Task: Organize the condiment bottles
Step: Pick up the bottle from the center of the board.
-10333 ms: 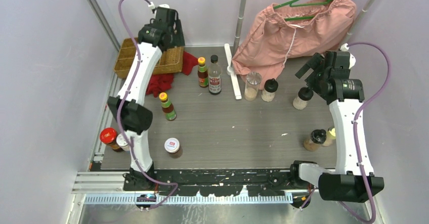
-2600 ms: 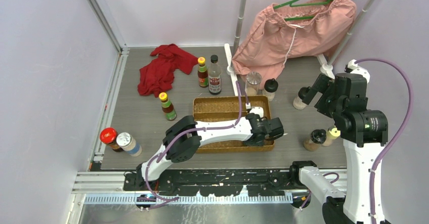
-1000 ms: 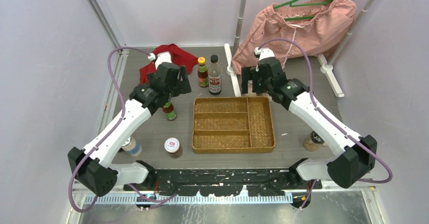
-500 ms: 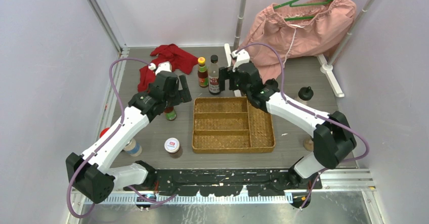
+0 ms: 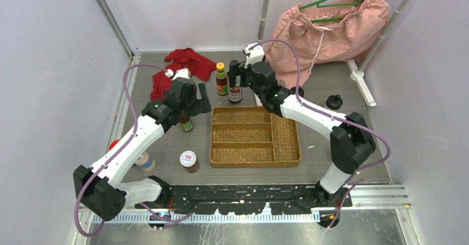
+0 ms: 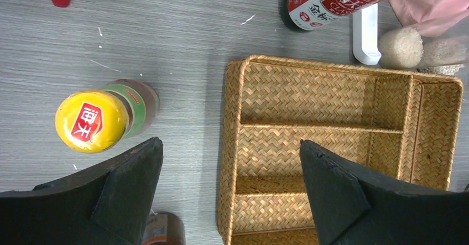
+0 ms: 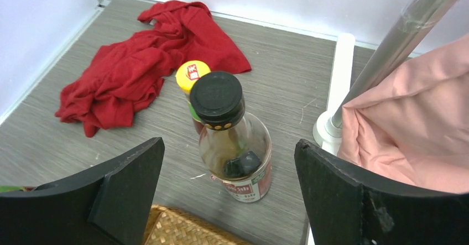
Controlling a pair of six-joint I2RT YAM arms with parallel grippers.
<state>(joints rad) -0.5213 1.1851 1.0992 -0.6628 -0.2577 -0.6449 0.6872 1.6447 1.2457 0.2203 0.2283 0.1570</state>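
1. The wicker tray [image 5: 254, 163] lies nearest the arm bases, between both arms.
2. The left gripper [image 6: 230, 145] hangs wide open, holding nothing, over the tray's left rim. The small sauce bottle [image 6: 91, 120] stands upright out by its left finger, not between the two, so this arm likely needs a sideways shift.
3. Farther back, the right gripper [image 7: 229, 145], also spread and holding nothing, faces the tall bottle [image 7: 218, 98]. That bottle is upright and centred between the fingers, so this arm looks better placed.
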